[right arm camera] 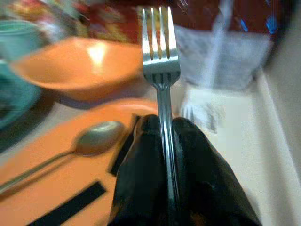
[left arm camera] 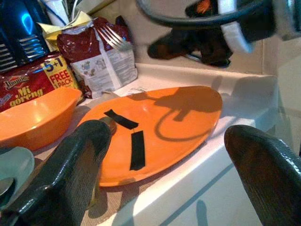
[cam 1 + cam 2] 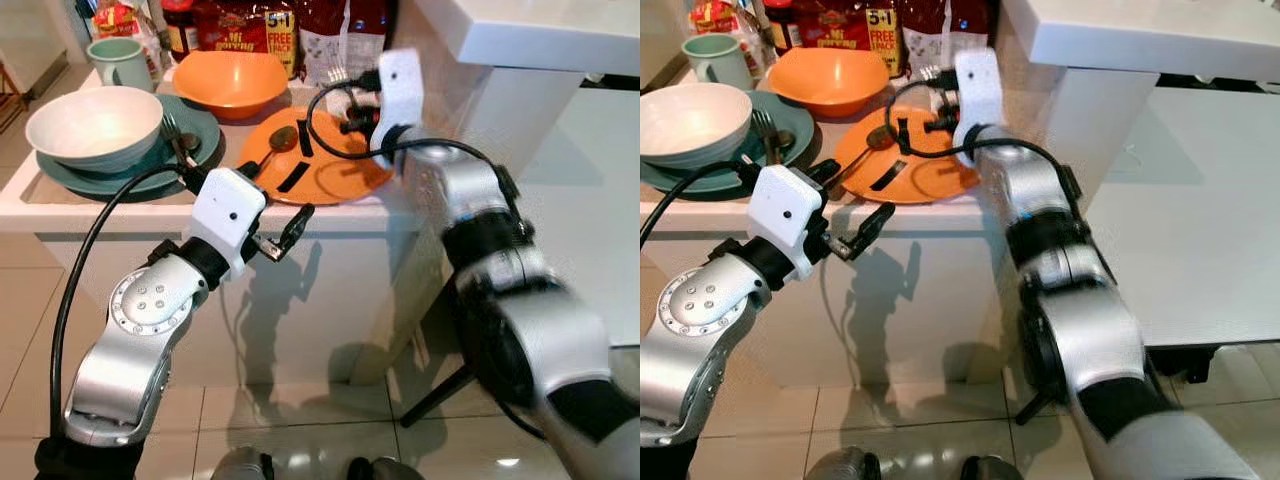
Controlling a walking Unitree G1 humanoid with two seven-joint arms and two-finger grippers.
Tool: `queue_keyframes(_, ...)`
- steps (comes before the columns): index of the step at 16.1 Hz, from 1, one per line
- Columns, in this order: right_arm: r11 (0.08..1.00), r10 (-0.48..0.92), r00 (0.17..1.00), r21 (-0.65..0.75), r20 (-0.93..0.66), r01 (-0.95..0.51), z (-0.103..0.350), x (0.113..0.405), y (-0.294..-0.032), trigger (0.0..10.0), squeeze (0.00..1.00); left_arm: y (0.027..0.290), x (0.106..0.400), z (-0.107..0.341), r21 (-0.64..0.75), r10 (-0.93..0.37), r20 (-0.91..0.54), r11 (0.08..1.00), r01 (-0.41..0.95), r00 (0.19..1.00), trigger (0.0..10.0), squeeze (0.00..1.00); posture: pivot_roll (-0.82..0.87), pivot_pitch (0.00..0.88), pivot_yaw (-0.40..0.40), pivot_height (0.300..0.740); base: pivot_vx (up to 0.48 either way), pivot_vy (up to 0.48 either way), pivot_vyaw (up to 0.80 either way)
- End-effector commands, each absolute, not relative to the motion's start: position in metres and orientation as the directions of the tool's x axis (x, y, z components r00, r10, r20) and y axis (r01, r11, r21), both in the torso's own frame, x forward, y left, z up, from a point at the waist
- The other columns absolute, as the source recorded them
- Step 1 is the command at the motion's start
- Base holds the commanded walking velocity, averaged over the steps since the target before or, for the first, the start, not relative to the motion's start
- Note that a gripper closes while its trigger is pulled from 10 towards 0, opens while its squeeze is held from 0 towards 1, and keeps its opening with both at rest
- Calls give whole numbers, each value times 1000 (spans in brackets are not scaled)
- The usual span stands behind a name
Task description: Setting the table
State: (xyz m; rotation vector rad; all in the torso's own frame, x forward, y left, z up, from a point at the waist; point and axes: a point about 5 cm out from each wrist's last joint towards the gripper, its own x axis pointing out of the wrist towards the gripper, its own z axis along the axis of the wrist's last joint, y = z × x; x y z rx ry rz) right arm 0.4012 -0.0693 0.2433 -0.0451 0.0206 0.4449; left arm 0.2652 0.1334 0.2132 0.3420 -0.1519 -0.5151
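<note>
I see a white surface (image 3: 330, 215) with a raised lip along its front edge. Directly on it: an orange plate (image 3: 335, 165) at the front edge near the right corner; an orange bowl (image 3: 230, 82) just behind it; a teal plate (image 3: 95, 178) toward the left end; a pale green mug (image 3: 120, 62) at the back left. Red snack packets (image 3: 232, 25) stand along the back edge.

Right end effector (image 1: 164, 141) pinching fork (image 1: 160, 52) (tines up) above orange plate (image 1: 61, 165).
</note>
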Motion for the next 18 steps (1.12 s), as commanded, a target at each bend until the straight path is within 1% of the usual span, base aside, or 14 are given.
queue_keyframes(1,885,460,888,-85,12,-457,240,391,-75,0,0,132,266,211,356,-502,54,817,453,863,10000,0,107,43,-42,740,0,0,0)
queue_keyframes(4,876,479,854,-57,204,-478,240,363,-94,0,0,128,267,212,339,-497,66,827,449,866,10000,0,97,53,-37,740,0,0,0)
queue_keyframes(6,899,431,859,-54,277,-434,230,350,-111,0,0,127,266,210,335,-494,65,830,447,867,10000,0,91,60,-35,740,0,0,0)
queue_keyframes(7,901,426,853,-55,300,-431,228,345,-114,0,0,127,266,210,336,-491,68,831,444,869,10000,0,92,62,-36,740,0,0,0)
queue_keyframes(8,867,481,802,-55,354,-496,222,322,-117,0,0,128,266,211,323,-461,82,851,414,884,10000,0,89,68,-34,740,0,0,0)
queue_keyframes(9,848,509,779,-59,366,-527,219,314,-116,0,0,129,266,211,317,-449,84,859,403,890,10000,0,89,70,-35,740,0,0,0)
queue_keyframes(10,816,559,751,-77,352,-572,208,299,-119,1725,0,130,265,208,314,-428,81,868,384,900,10000,0,92,75,-43,740,0,0,0)
queue_keyframes(11,801,583,738,-88,340,-592,200,280,-126,10000,0,134,261,204,308,-408,85,878,366,909,10000,0,94,80,-52,740,0,0,0)
queue_keyframes(12,802,582,737,-90,343,-591,200,277,-127,10000,0,134,260,204,304,-406,87,881,363,910,10000,0,94,80,-52,740,0,0,0)
queue_keyframes(13,795,594,729,-109,341,-597,199,263,-129,10000,0,138,256,202,287,-388,88,892,350,917,10000,0,87,87,-51,740,0,0,0)
queue_keyframes(15,767,641,709,-196,294,-611,190,234,-133,10000,0,142,247,194,264,-376,89,902,343,922,10000,0,78,93,-46,740,0,0,0)
queue_keyframes(16,775,632,728,-196,267,-601,181,223,-137,10000,0,142,243,191,264,-386,92,898,351,918,10000,0,67,99,-45,740,0,0,0)
queue_keyframes(17,804,595,769,-174,232,-569,169,211,-142,10000,0,141,239,189,265,-394,99,895,358,914,10000,0,63,101,-46,740,0,0,0)
queue_keyframes(18,860,511,840,-121,183,-496,153,201,-150,10000,0,138,236,185,260,-392,92,897,357,916,10000,0,64,105,-50,740,0,-322,0)
